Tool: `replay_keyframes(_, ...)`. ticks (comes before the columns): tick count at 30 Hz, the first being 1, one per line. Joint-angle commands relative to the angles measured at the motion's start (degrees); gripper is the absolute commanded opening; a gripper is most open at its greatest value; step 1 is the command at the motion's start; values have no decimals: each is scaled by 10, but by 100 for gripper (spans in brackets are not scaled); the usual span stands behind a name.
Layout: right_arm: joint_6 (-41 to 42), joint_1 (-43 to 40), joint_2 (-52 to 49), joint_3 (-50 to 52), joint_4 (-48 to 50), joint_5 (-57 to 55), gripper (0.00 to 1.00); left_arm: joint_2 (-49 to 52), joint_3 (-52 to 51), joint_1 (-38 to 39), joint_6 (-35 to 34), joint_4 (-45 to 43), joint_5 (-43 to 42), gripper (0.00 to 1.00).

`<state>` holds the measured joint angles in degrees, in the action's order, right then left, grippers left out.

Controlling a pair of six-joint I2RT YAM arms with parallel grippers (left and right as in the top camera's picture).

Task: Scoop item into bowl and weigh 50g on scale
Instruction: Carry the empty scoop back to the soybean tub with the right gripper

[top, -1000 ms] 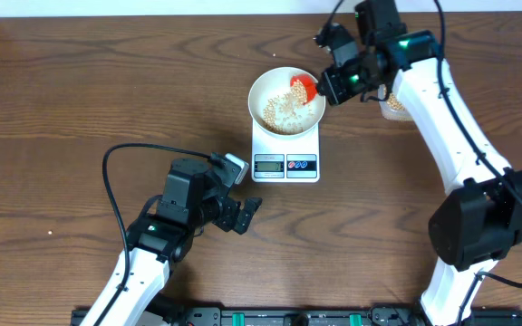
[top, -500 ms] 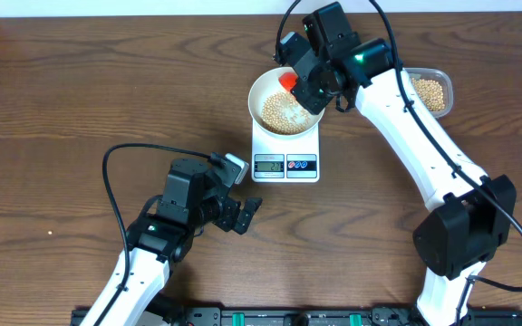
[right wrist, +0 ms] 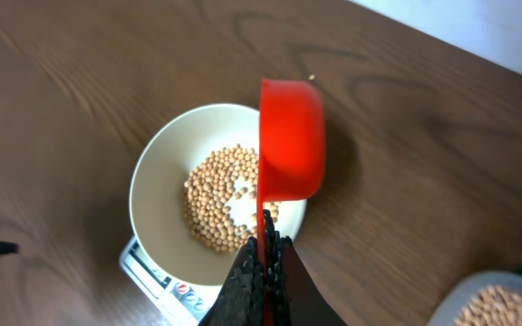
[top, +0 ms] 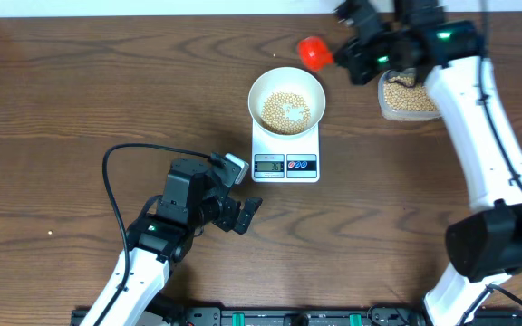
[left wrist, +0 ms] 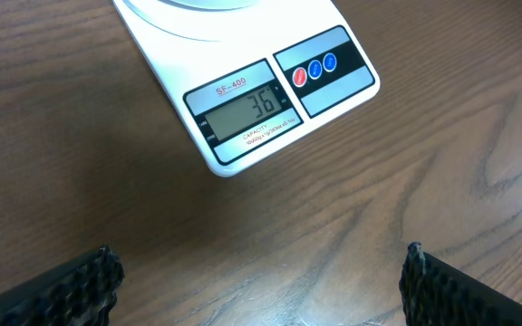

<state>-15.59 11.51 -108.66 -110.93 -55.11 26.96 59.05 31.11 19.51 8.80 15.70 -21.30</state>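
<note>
On the worktop (top: 80, 109), the right arm (top: 478, 136) is being swung away from over the bowl (top: 254, 91) toward the tub (top: 384, 107) at the bowl's 3 o'clock, its jaws being kept clamped on the red scoop (top: 314, 52). The left jaws are being held wide apart at 7 o'clock of the scale (top: 285, 156), which is showing 36. With the beans (top: 284, 113) lying in the bowl on the scale, another scoopful is probably being fetched.

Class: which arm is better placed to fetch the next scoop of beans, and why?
Right: the right gripper holds the red scoop near the bean tub; the left gripper is open and empty.
</note>
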Motion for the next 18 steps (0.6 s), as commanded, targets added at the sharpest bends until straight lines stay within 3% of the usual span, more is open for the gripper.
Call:
replay_keyframes(1, 51, -64, 23, -15, -14, 76, 1, 1, 0, -2, -5, 1, -1, 100)
replay_keyframes(9, 51, -166, 25, -15, -93, -5, 1, 1, 0, -2, -5, 1, -1, 100)
replay_keyframes(18, 51, -192, 23, 12, -113, -121, 1, 1, 0, -2, -5, 1, -1, 100)
